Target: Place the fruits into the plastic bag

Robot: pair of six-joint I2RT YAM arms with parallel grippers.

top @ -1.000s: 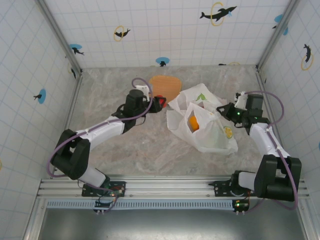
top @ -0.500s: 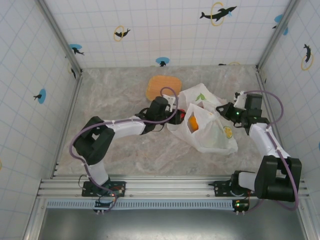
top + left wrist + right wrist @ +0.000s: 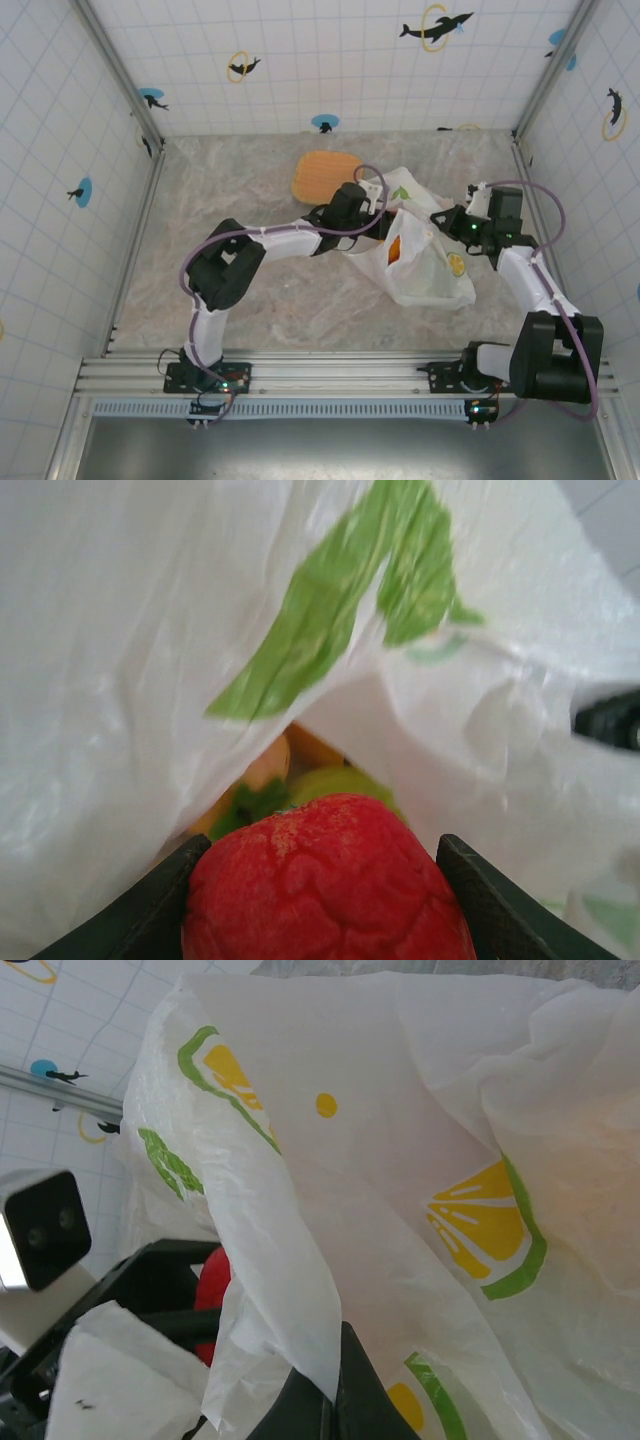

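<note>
My left gripper (image 3: 322, 850) is shut on a red fruit (image 3: 325, 890) and holds it at the mouth of the plastic bag (image 3: 130, 680). Inside the bag, just beyond the red fruit, lie a green fruit (image 3: 345, 780) and an orange fruit (image 3: 268, 765). From above, the left gripper (image 3: 378, 222) reaches into the bag's opening, and an orange fruit (image 3: 394, 250) shows through the plastic bag (image 3: 435, 275). My right gripper (image 3: 335, 1385) is shut on the edge of the plastic bag (image 3: 400, 1160) and holds it up. The red fruit (image 3: 212, 1285) shows past that edge.
A tan wooden plate (image 3: 325, 175) lies on the marble table behind the left arm. The right gripper (image 3: 447, 222) sits at the bag's right side. Tiled walls and metal posts enclose the table on three sides.
The left arm has swung right from beside the wooden plate to the bag's mouth, carrying the red fruit. The right arm has kept its hold on the bag and stayed put.
</note>
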